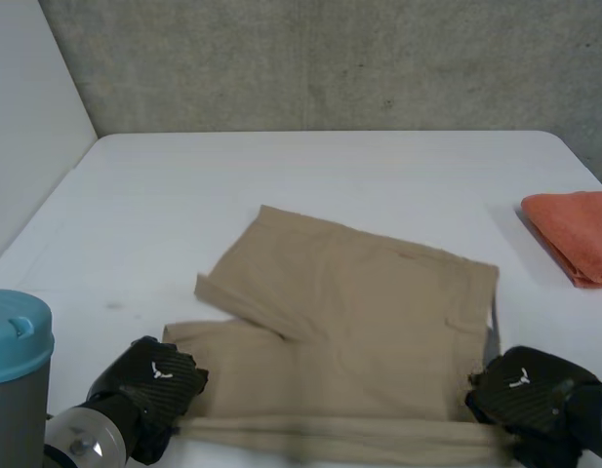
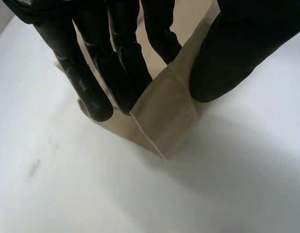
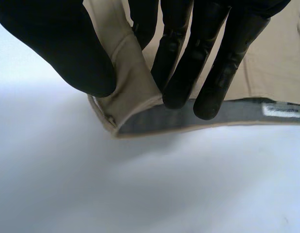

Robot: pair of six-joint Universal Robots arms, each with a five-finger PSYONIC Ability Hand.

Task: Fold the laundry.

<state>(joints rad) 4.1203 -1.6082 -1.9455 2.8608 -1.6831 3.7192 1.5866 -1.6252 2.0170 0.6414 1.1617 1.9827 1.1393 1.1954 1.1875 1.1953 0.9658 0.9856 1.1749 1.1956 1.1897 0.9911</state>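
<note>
Tan shorts (image 1: 359, 322) lie spread on the white table (image 1: 281, 175), both legs laid out toward the left. My left hand (image 1: 154, 380) sits at the near left corner of the shorts. Its fingers (image 2: 91, 92) and thumb pinch that corner of the tan cloth (image 2: 164, 116). My right hand (image 1: 525, 390) is at the near right corner. Its thumb and fingers (image 3: 208, 82) pinch the waistband corner (image 3: 135, 92), with the grey inside of the band (image 3: 198, 119) showing. The near edge of the shorts runs stretched between both hands.
A folded orange cloth (image 1: 579, 234) lies at the table's right edge. My left arm's light-blue cap (image 1: 13, 336) stands at the near left. A grey wall rises behind the table.
</note>
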